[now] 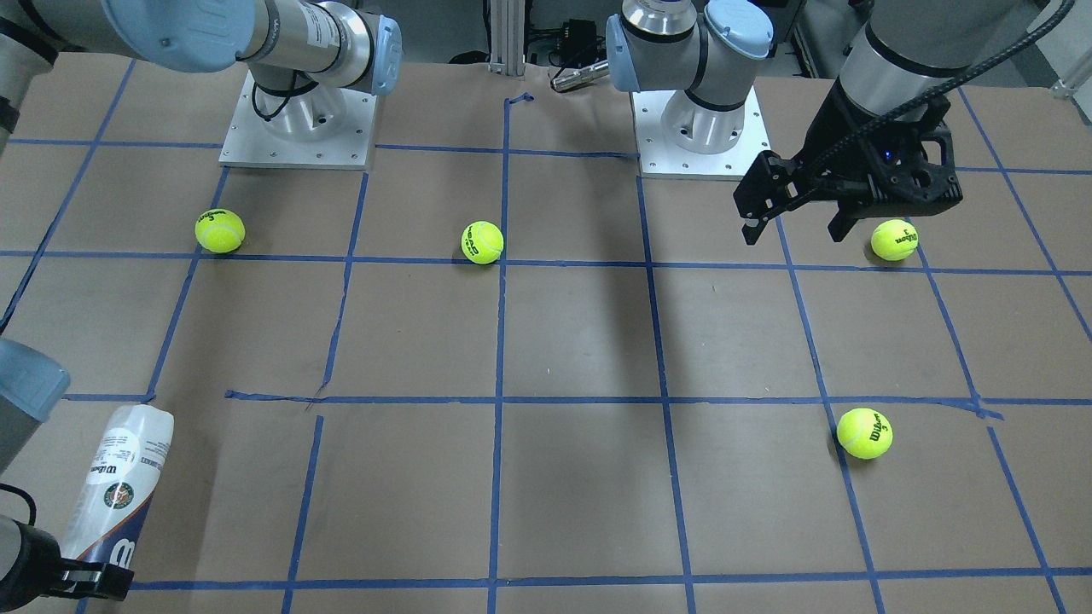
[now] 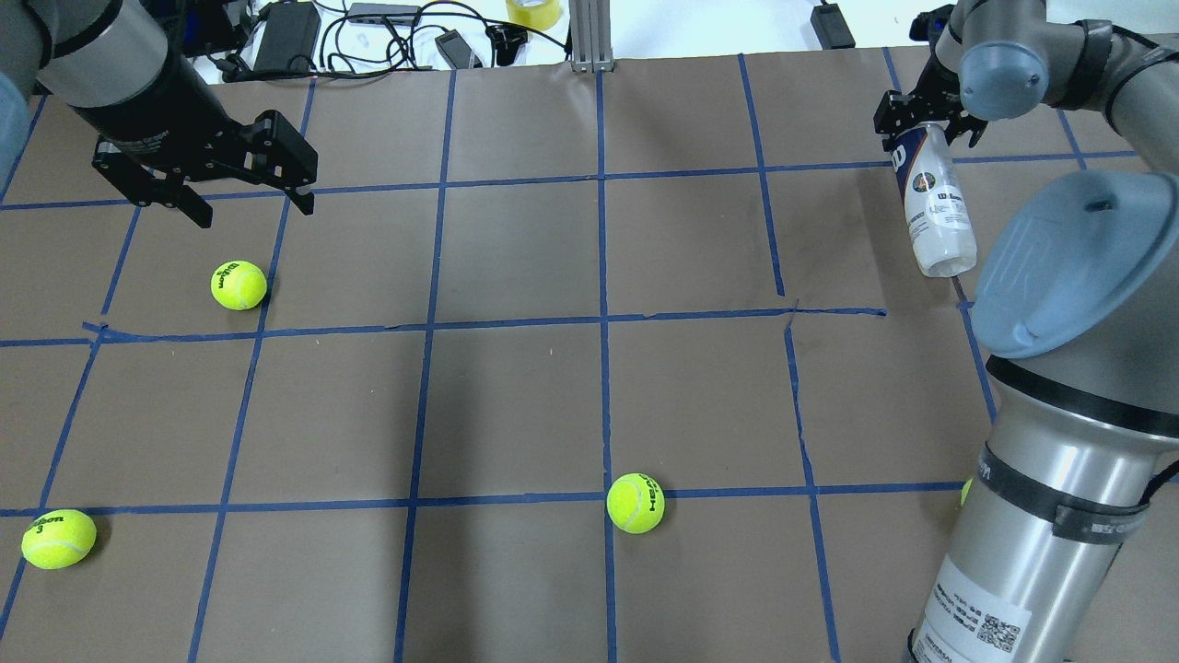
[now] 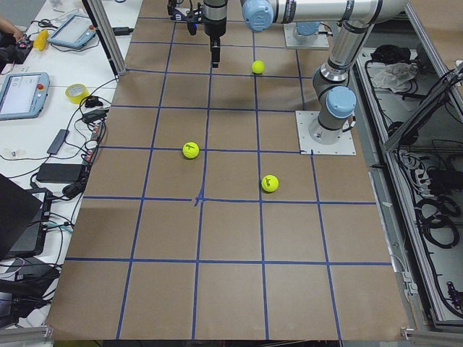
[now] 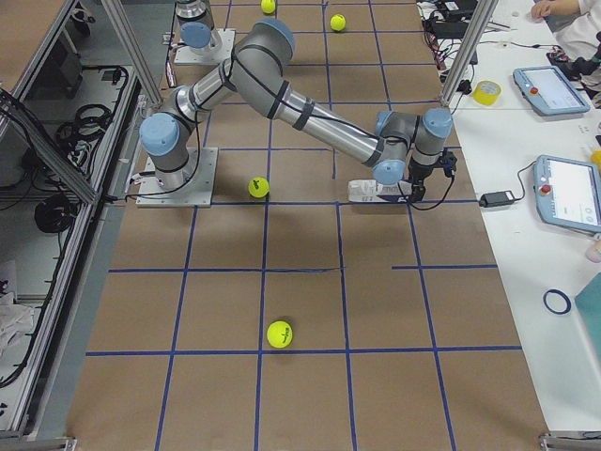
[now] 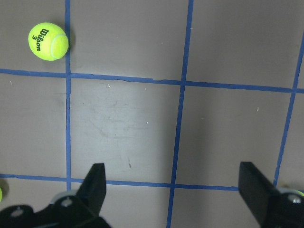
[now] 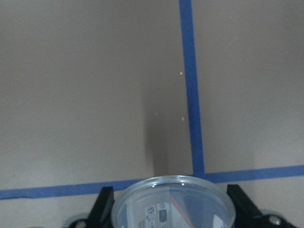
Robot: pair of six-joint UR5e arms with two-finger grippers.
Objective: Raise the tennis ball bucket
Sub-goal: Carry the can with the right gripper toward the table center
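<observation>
Clear round-rimmed tennis ball bucket point(image 2: 938, 212) — seemingly gripped by right end effector point(image 6: 173, 209).

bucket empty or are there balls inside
Empty: the clear bucket shows no yellow-green inside in the front or overhead views; the right claw holds its navy end.

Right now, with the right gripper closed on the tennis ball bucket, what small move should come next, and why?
Probably raise the right gripper straight up a little: its fingers already clamp the navy end of the tennis ball bucket, which appears tilted, close to the table.
</observation>
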